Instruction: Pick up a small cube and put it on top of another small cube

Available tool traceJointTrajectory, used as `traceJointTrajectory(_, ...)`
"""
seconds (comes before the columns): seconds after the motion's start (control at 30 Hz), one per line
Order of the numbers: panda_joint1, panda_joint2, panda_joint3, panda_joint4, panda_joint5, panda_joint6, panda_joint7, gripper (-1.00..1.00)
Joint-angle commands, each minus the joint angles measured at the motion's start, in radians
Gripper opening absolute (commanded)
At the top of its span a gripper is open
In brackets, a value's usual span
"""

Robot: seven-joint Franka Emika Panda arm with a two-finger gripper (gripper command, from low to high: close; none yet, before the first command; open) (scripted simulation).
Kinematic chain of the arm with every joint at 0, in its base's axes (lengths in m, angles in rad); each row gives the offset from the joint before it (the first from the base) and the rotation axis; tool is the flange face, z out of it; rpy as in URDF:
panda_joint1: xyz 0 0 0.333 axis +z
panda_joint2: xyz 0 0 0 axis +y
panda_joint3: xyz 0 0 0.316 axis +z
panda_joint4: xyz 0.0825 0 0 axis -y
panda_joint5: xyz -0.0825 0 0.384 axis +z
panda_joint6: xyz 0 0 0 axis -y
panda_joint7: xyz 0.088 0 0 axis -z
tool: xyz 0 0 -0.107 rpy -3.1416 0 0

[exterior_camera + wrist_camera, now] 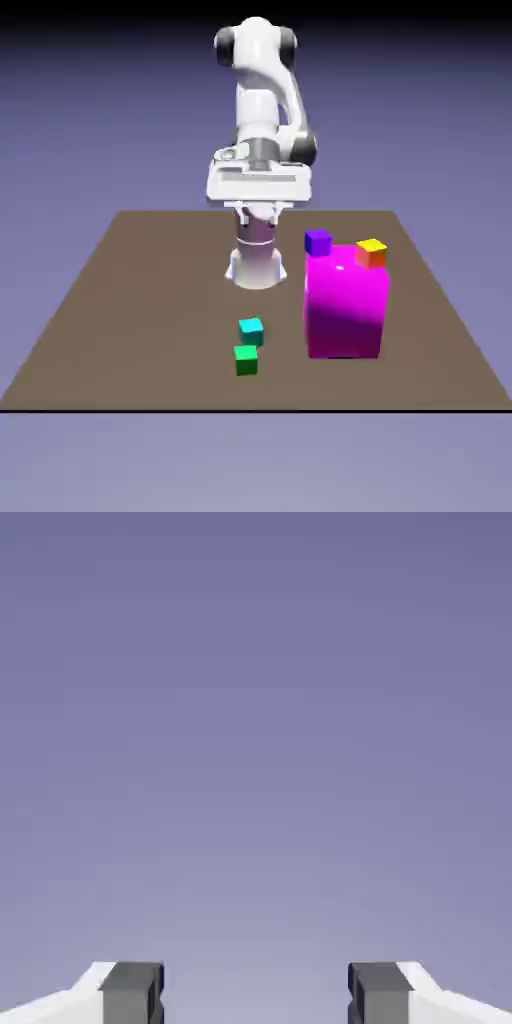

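A white robot arm (pixel 258 100) rises over the far edge of a brown table (pixel 170 310) in the exterior view, the only one of the two views to show the table and its blocks. A tall magenta block (pixel 344 310) stands on the exterior view's right, topped by two small cubes — a purple one (pixel 318 243) at its left edge and an orange-and-yellow one (pixel 371 253) toward its right, the two set apart. The gripper (pixel 259 218) hangs above the table, well apart from every cube. On the tabletop, to the left of the magenta block, sits the small green cube (pixel 246 361), nearer the camera than the cyan cube (pixel 251 332) just beside it; whether the pair touch cannot be told. The hand view catches what the exterior view shows only small — fingertips (pixel 133 993) spread wide, nothing between them but blue-violet backdrop (pixel 256 762).
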Motion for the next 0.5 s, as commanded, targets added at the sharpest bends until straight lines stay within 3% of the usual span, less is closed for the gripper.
traceJointTrajectory(0.0, -0.034, 0.036, 0.025, 0.011, 0.02, -0.02, 0.041, 0.0)
traceJointTrajectory(0.47, -0.51, 0.544, 0.376, 0.169, 0.292, -0.3, 0.62, 0.0)
